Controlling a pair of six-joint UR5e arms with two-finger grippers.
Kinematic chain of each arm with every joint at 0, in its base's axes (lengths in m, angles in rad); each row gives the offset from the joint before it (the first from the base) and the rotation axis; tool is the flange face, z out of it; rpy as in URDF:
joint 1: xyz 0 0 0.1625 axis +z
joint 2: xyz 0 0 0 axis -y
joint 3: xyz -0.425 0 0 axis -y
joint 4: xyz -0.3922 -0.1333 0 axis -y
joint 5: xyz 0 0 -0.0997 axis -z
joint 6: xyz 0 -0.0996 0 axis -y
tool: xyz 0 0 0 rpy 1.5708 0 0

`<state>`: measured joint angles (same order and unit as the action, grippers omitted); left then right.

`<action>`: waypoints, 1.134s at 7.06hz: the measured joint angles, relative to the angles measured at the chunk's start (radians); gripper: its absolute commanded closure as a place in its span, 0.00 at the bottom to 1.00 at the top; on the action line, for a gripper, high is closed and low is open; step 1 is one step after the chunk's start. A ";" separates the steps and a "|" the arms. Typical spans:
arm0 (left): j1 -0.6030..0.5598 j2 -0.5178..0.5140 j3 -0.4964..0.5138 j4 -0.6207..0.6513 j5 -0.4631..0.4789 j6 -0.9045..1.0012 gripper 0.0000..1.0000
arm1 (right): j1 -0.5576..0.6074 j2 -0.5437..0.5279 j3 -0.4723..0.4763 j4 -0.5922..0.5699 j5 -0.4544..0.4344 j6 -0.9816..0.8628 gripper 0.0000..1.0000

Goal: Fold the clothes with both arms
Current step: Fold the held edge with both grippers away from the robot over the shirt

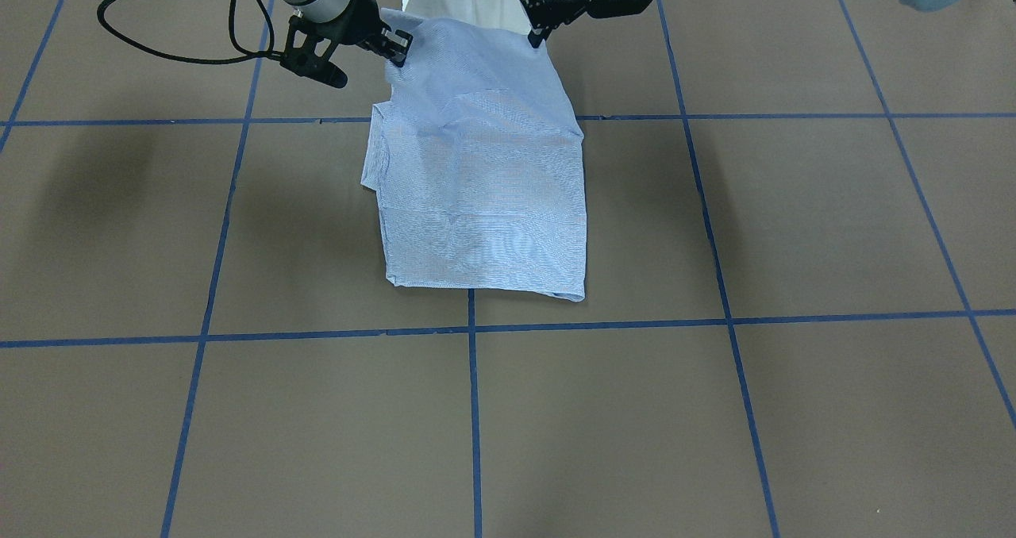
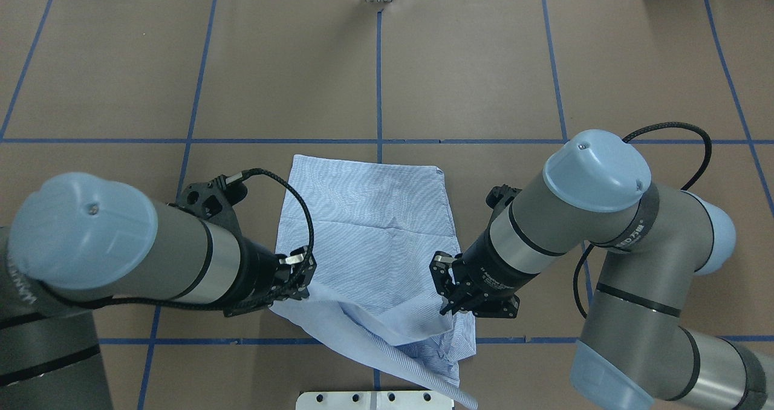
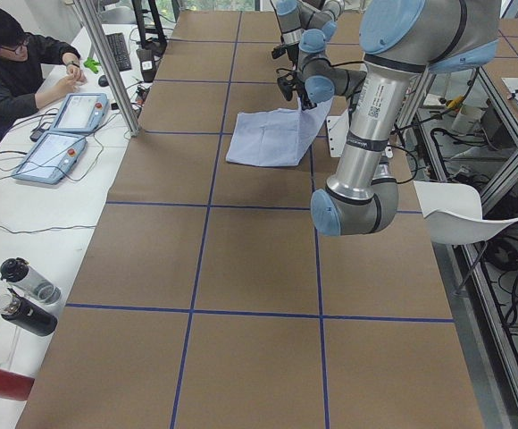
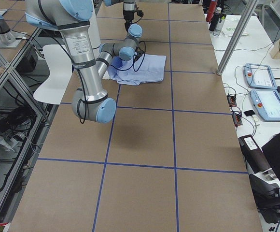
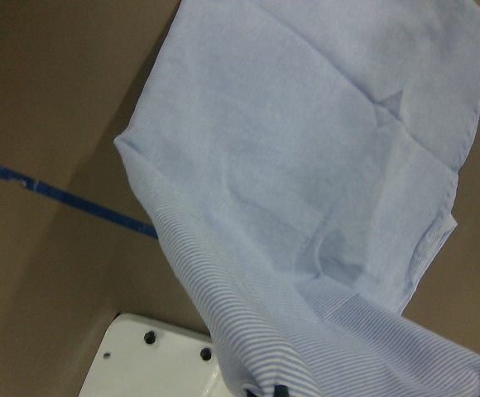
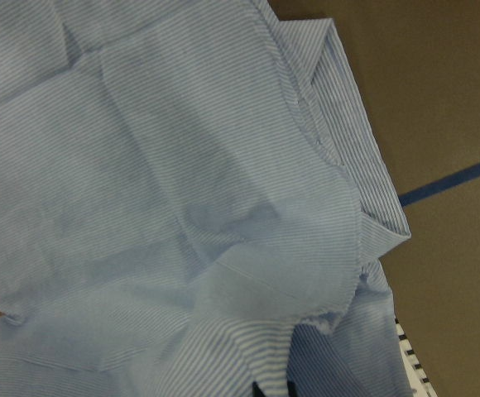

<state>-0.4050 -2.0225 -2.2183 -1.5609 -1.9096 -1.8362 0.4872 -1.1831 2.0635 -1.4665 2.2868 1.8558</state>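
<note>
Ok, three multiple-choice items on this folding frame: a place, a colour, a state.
1. The black left gripper and right gripper grip the light blue-and-white striped shirt at: A far edge; B robot-side edge; C middle.
2. The tape lines on the brown table are: A red; B yellow; C blue.
3. The gripped edge: A raised off the table; B flat on it; C rolled up.
B, both grippers sit at the robot-side edge overhead; C, the grid is blue; A, the cloth slopes up to the grippers.
</note>
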 measured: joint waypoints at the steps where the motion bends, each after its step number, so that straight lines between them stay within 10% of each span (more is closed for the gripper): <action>1: -0.041 -0.007 0.076 -0.070 0.000 0.008 1.00 | 0.025 0.006 -0.032 0.000 -0.003 -0.034 1.00; 8: -0.224 -0.087 0.488 -0.405 -0.015 0.144 1.00 | 0.194 0.212 -0.371 0.001 -0.040 -0.209 1.00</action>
<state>-0.6292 -2.1095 -1.7299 -1.9654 -1.9243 -1.6920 0.6808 -0.9712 1.6925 -1.4657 2.2471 1.6472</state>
